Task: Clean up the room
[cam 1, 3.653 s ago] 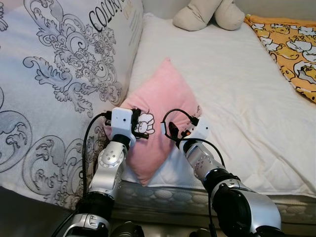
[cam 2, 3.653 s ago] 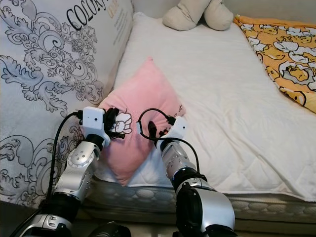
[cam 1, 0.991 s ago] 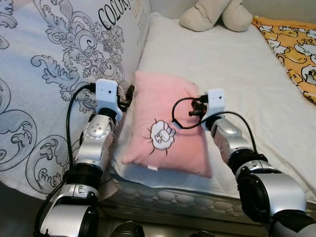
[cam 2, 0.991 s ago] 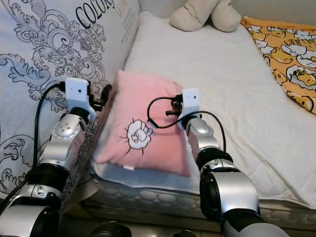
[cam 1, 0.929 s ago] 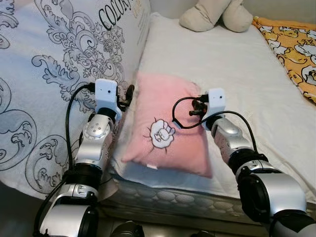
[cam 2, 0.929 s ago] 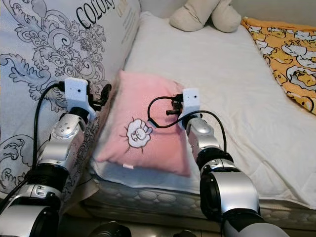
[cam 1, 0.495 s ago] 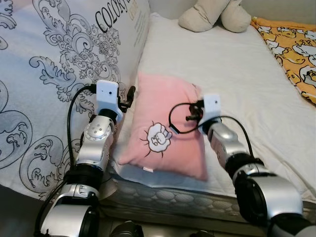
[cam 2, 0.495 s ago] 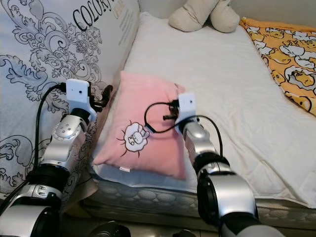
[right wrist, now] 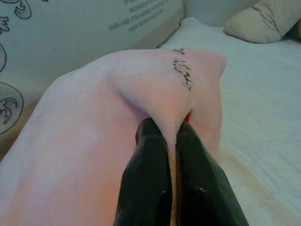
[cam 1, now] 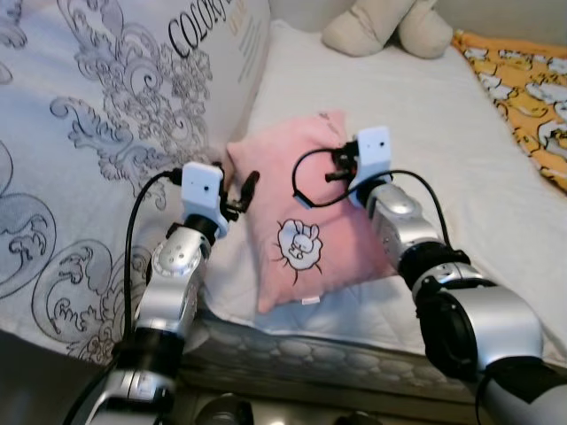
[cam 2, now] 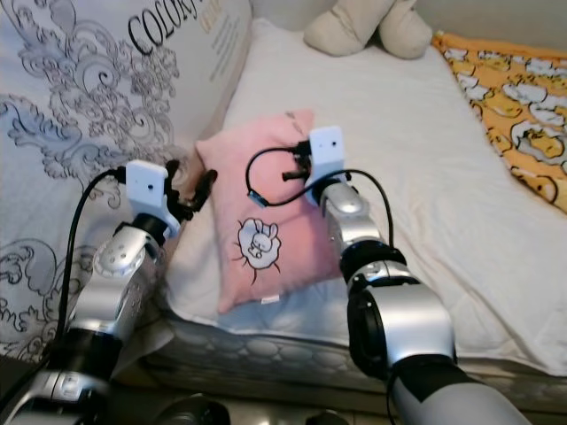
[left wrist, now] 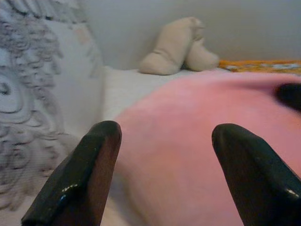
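Right fingers (right wrist: 164, 155) clamped on a pinch of the pink pillow (cam 1: 301, 212), holding its upper edge up off the bed (cam 1: 461, 142). Left fingers (left wrist: 164, 155) spread wide, just beside the pillow's left edge, gripping nothing. Pillow sits tilted near the mattress front edge, next to the big patterned cushion (cam 1: 106, 106). Task early, I reckon: pillow not yet placed, plush toy (cam 1: 390, 27) and yellow blanket (cam 1: 532, 97) at the head end untouched.

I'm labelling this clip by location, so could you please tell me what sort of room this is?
Most likely a bedroom: a mattress under a white quilted cover, a pink pillow on it, a plush toy at its far end.
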{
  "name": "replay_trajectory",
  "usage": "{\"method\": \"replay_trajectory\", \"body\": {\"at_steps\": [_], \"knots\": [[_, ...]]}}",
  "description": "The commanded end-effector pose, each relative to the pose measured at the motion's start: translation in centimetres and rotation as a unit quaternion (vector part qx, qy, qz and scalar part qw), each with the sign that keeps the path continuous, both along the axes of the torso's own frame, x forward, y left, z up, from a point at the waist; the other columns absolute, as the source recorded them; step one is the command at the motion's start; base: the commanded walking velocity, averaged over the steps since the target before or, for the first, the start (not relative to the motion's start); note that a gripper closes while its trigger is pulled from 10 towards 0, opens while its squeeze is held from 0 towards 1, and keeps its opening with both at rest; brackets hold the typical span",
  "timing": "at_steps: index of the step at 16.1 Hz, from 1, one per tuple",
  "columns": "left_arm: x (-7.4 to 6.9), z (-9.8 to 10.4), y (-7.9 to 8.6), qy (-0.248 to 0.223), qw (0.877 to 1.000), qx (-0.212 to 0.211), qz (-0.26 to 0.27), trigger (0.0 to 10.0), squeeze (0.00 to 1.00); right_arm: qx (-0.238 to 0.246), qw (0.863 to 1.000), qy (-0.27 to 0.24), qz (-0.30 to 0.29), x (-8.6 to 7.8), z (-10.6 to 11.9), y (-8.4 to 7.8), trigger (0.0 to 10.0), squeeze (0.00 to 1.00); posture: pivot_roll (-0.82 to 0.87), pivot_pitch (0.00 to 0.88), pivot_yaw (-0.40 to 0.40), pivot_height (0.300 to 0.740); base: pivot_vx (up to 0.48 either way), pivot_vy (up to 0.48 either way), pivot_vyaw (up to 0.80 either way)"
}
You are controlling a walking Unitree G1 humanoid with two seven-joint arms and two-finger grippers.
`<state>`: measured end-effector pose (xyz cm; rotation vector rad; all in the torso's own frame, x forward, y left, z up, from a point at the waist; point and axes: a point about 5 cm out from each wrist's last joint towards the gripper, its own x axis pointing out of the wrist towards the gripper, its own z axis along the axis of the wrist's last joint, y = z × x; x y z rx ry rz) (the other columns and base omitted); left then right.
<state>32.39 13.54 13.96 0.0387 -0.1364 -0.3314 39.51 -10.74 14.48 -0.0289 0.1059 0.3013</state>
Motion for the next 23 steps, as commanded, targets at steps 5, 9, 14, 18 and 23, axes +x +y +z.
{"method": "replay_trajectory", "body": {"at_steps": [5, 9, 14, 18, 23], "knots": [[-3.0, 1.3, -0.3, 0.017, 0.995, -0.013, -0.1, 10.0, 0.0, 0.009, 1.0, -0.019, -0.007, 0.6, 1.7, 1.4, 0.0, 0.0, 0.13, 0.0, -0.067, 0.714, 0.0, 0.0, 0.0], [-3.4, 1.3, 0.0, 0.045, 0.995, -0.033, -0.085, 10.0, 0.0, -0.023, 0.998, 0.015, -0.052, -0.7, -1.9, -1.0, 0.0, 0.0, 0.13, 0.0, -0.065, 0.714, 0.0, 0.0, 0.0], [-2.8, 0.5, 0.4, 0.104, 0.986, -0.119, -0.052, 10.0, 0.0, -0.047, 0.992, 0.042, -0.112, -2.2, -5.0, -3.6, 0.0, 0.0, 0.09, 0.0, -0.031, 0.714, 0.0, 0.0, 0.0], [-2.5, -2.3, 0.9, 0.155, 0.982, -0.104, -0.031, 10.0, 1.0, -0.052, 0.988, 0.06, -0.133, -3.3, -6.7, -4.7, 0.0, 0.0, 0.05, 0.0, -0.024, 0.714, 0.0, 0.0, 0.0], [-0.9, -4.6, 0.3, 0.186, 0.98, -0.04, -0.055, 10.0, 1.0, -0.018, 0.989, 0.063, -0.135, -3.5, -6.9, -4.9, 0.0, 0.0, 0.03, 0.0, -0.01, 0.714, 0.0, 0.0, 0.0]]}}
